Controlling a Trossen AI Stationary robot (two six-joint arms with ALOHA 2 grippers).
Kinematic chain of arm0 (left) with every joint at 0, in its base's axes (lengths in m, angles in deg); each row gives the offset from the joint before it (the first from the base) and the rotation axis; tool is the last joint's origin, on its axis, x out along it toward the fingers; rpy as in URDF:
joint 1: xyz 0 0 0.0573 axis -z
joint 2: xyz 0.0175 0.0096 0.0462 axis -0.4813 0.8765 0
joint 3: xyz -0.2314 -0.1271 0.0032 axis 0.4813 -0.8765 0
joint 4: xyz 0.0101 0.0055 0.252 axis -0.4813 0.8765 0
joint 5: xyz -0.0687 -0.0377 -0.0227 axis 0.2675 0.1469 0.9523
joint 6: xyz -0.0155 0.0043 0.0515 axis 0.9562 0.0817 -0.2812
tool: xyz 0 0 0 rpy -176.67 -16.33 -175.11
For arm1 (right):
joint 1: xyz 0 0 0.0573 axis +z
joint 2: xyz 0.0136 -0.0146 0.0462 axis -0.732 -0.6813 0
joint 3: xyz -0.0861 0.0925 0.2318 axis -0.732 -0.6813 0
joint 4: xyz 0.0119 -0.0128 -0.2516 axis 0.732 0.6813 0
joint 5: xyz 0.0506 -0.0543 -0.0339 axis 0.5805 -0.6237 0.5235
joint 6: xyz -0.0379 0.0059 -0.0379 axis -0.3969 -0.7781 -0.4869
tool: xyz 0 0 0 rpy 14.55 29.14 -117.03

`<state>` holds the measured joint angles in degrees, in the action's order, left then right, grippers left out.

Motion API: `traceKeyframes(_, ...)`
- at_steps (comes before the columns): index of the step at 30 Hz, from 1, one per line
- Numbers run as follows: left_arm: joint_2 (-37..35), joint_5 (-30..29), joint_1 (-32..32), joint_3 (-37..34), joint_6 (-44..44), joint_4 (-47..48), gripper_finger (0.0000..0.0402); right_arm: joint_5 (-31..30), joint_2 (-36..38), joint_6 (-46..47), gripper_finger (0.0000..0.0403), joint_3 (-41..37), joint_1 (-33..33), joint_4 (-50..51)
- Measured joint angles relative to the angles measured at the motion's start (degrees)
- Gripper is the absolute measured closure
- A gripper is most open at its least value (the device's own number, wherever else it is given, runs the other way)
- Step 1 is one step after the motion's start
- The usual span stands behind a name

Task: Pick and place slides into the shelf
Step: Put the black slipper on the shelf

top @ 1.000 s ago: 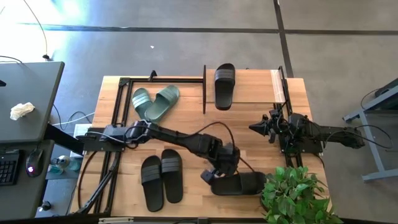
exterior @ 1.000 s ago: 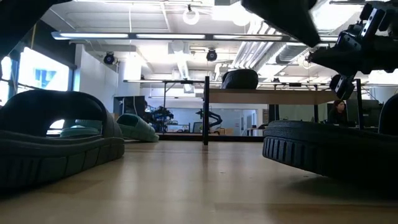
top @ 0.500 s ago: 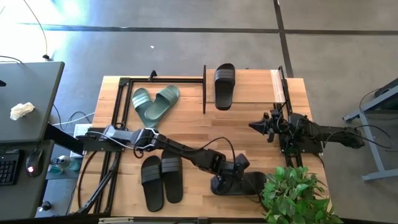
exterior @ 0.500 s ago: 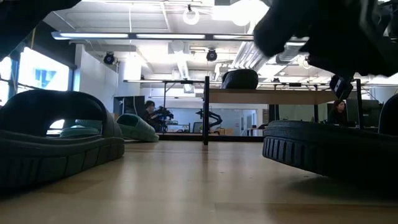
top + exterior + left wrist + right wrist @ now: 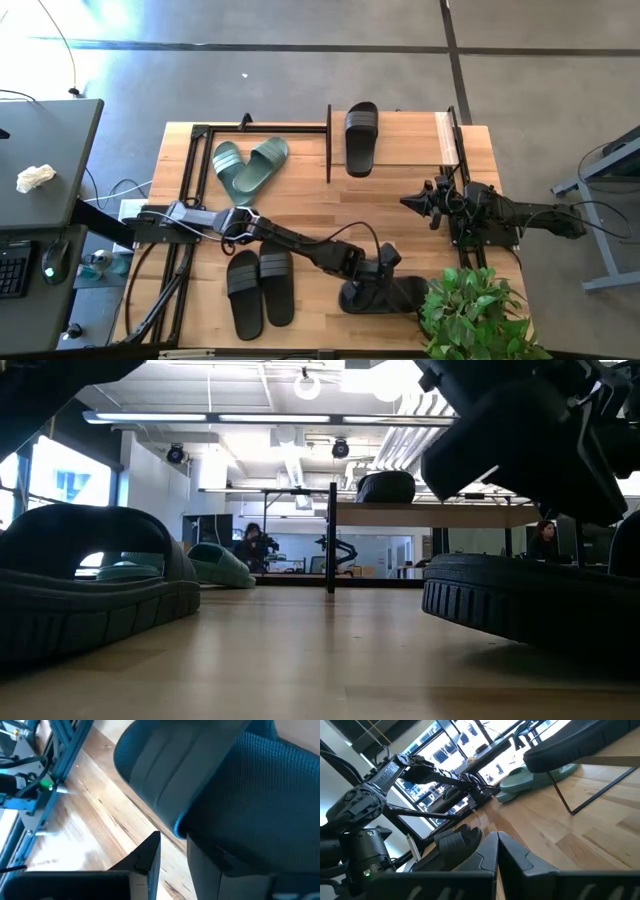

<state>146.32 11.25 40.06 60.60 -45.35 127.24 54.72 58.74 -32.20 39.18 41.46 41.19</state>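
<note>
Overhead, the wooden desk [image 5: 300, 200] carries all task items. The shelf [image 5: 400, 135], a black rod rack with a light top board, stands at the far edge of the desk, right of centre. One black slide [image 5: 361, 137] lies on its board. A separate open black frame [image 5: 200, 140] stands at the far left.

The left arm reaches across the near half of the desk. Its left end effector [image 5: 385, 280] is above a lone black slide [image 5: 400, 296] near the front right edge, beside a green plant [image 5: 470, 310]. In the left wrist view the two dark fingers [image 5: 145, 860] are just short of this slide, partly closed with nothing between them.

The right arm rests at the right edge of the desk. Its right end effector [image 5: 415, 204] points toward the centre, clenched with nothing between the fingers.

The green pair of slides [image 5: 248, 163] lies at the far left, inside the open frame. A black pair of slides [image 5: 259, 283] lies side by side at the near left.
</note>
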Motion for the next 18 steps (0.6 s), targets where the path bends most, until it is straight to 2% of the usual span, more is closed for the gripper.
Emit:
traceKeyframes(9,0.0,0.6,0.0,0.0,9.8,-1.9,0.0321,0.0,0.0,0.0,0.0402,0.0,0.0,0.0)
traceKeyframes(18,0.0,2.0,0.0,0.0,14.9,5.3,0.0321,0.0,0.0,0.0,0.0402,0.0,0.0,0.0)
